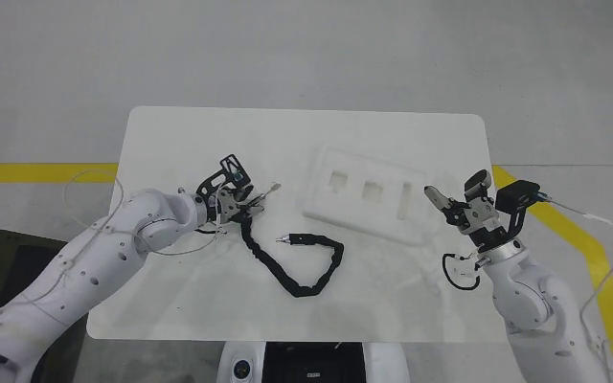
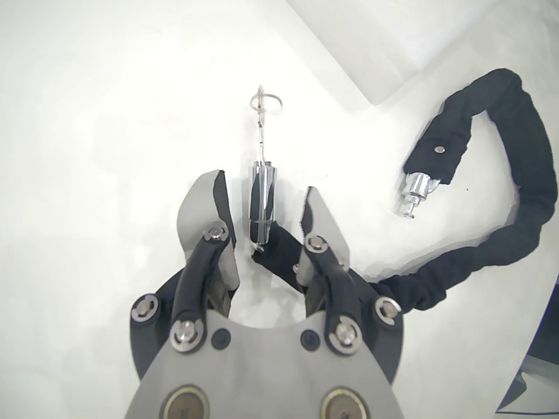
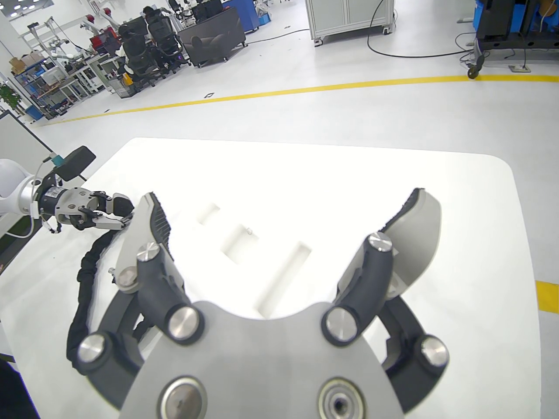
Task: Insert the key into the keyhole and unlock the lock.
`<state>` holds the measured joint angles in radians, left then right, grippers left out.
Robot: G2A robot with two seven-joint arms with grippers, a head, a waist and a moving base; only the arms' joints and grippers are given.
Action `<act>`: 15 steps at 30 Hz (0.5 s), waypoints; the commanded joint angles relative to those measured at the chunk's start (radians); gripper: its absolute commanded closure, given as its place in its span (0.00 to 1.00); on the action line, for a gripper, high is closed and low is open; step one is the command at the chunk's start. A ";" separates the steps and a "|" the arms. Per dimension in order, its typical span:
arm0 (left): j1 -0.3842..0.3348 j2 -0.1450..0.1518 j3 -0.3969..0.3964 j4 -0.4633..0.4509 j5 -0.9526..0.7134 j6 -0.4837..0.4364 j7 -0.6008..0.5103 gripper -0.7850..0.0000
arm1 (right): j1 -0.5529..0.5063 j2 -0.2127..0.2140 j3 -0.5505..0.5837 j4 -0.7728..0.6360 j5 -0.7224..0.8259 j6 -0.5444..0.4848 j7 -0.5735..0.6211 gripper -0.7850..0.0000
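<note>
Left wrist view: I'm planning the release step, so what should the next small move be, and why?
Probably open the left gripper wider and back it away from the chrome lock barrel. Its fingers stand open on either side of the barrel, with gaps, and are still opening. The key seems to sit in the barrel's end, and the right gripper is open and far off.

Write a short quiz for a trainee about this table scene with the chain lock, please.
1. True or false: the left gripper is open, with the shiny metal lock cylinder between its fingers.
2. The metal pin end of the black fabric-sleeved chain lies: A inside the cylinder; B free on the white table; C over the table's edge.
3. How many recesses has the white foam tray?
Key: 1 true; 2 B; 3 three.
</note>
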<state>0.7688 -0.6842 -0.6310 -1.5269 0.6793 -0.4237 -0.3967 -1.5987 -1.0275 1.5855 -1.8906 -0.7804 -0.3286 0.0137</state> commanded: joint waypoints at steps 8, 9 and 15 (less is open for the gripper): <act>0.054 0.012 -0.112 -0.008 -0.042 -0.033 0.180 0.00 | 0.000 0.000 0.000 0.000 0.000 0.000 0.000 0.00; 0.064 0.015 -0.130 -0.015 -0.040 -0.041 0.220 0.00 | 0.000 0.000 0.000 0.000 0.000 0.000 0.000 0.00; 0.126 0.031 -0.235 -0.024 0.043 -0.059 0.491 0.00 | 0.000 0.000 0.000 0.000 0.000 0.000 0.000 0.00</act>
<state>0.8812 -0.6555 -0.8469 -1.5507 0.6953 -0.4866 0.0259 -1.5987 -1.0275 1.5855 -1.8906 -0.7804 -0.3286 0.0137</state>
